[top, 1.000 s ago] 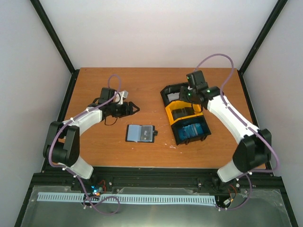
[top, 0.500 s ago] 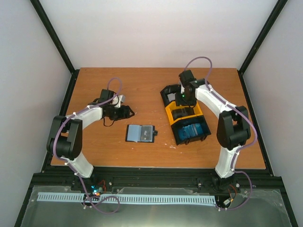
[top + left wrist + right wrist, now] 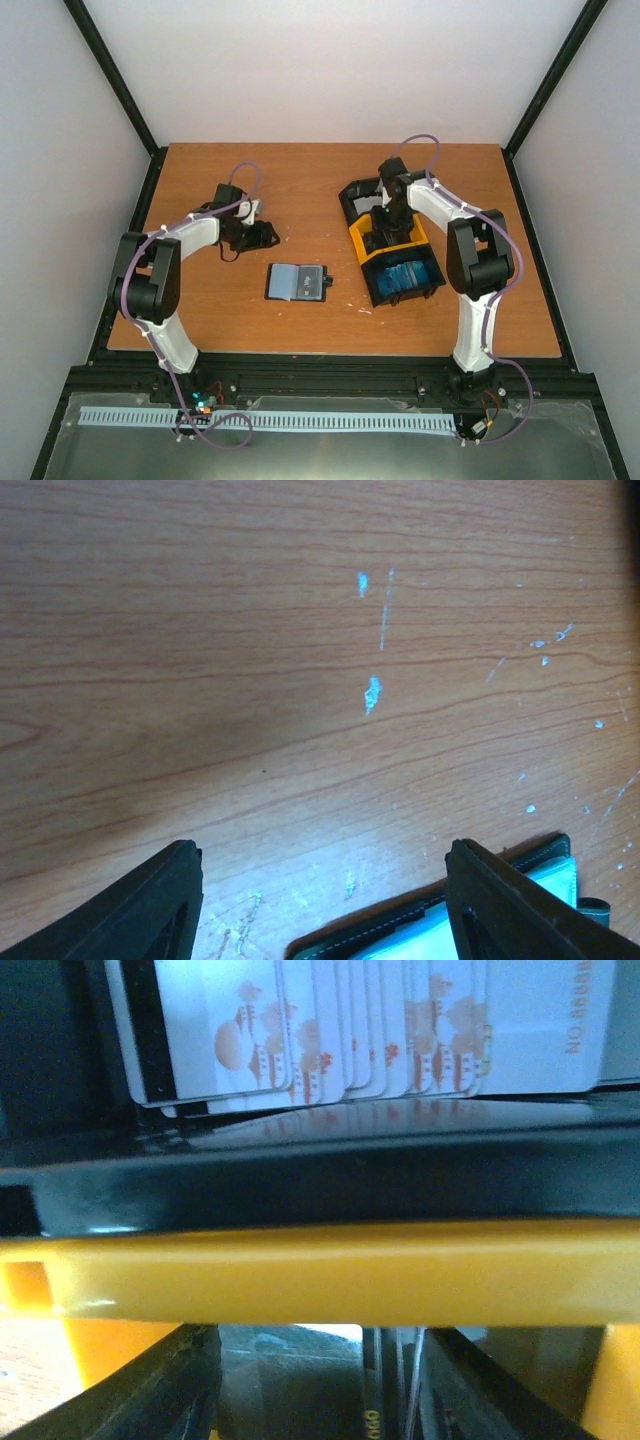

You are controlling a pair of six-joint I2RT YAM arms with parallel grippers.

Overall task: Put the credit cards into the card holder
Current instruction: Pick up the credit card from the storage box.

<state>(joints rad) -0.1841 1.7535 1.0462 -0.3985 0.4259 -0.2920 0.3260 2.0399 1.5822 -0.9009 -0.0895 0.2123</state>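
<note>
The card holder (image 3: 298, 282) lies open on the table with a light blue card in it; its stitched edge (image 3: 480, 920) shows at the bottom of the left wrist view. My left gripper (image 3: 264, 236) (image 3: 320, 905) hovers up-left of it, open and holding nothing. Blue and white credit cards (image 3: 405, 273) (image 3: 350, 1030) stand fanned in the near black section of the tray. My right gripper (image 3: 386, 224) (image 3: 315, 1390) reaches down into the yellow middle section (image 3: 320, 1270), open, with dark upright cards (image 3: 400, 1390) between its fingers, close to the right one.
The three-section black and yellow tray (image 3: 352, 196) stands right of centre, tilted on the table. The right arm's elbow rises just right of the tray. Bare scuffed wood (image 3: 300, 660) lies ahead of the left gripper.
The right arm has folded in and its gripper has sunk into the yellow section, jaws spreading. The left gripper has drawn back a little to the left.
</note>
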